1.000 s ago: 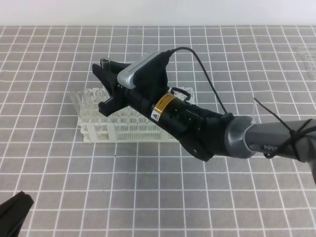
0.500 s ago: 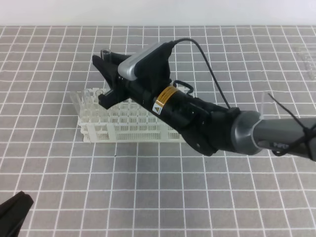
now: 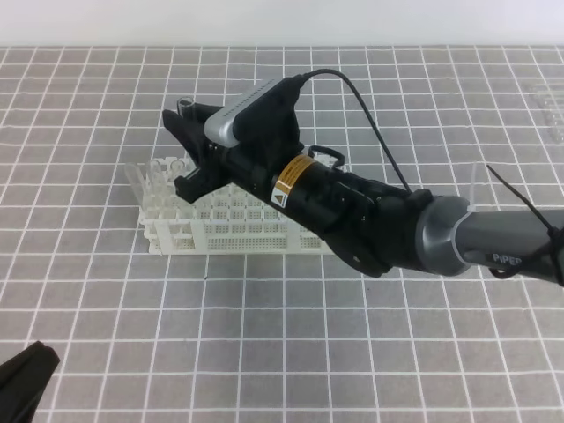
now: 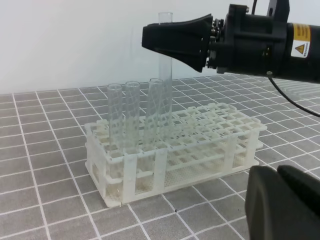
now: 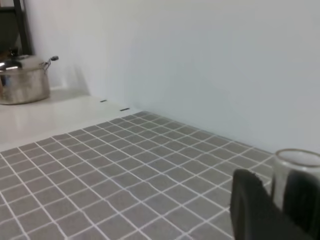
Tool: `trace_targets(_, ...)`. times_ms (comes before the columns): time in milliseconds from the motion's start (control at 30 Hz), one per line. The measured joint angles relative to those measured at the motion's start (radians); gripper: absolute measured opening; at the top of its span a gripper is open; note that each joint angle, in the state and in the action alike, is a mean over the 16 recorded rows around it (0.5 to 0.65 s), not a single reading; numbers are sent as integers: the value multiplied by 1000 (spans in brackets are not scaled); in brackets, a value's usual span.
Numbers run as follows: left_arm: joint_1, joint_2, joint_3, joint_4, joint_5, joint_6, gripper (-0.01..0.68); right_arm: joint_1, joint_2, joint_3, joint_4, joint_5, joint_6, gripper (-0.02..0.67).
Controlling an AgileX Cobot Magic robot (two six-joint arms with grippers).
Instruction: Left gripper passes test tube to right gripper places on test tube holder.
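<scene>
The white test tube holder (image 3: 238, 233) lies on the grey gridded mat, its left end under my right gripper (image 3: 181, 150). In the left wrist view, the right gripper (image 4: 162, 42) is shut on the test tube (image 4: 165, 100) near its top. The tube hangs upright with its lower end down in a hole of the holder (image 4: 220, 150). The tube's rim (image 5: 296, 159) shows between the black fingers (image 5: 250, 202) in the right wrist view. My left gripper (image 3: 25, 372) rests at the mat's near left corner, shut and holding nothing.
Three other clear tubes (image 4: 125, 115) stand in the holder's left end, just beside the held one. A steel pot (image 5: 22, 77) sits on a white counter beyond the mat. A faint clear object (image 3: 548, 106) lies at the far right edge.
The right arm has shifted slightly, its wrist sliding right, while the gripper stays over the holder's left end with the tube. The left gripper has not moved.
</scene>
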Motion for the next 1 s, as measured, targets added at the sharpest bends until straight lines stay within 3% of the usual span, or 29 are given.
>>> trace_targets(1000, 0, 2, 2, 0, 1, 0, 0, 0, 14, 1, -37, 2, 53, 95)
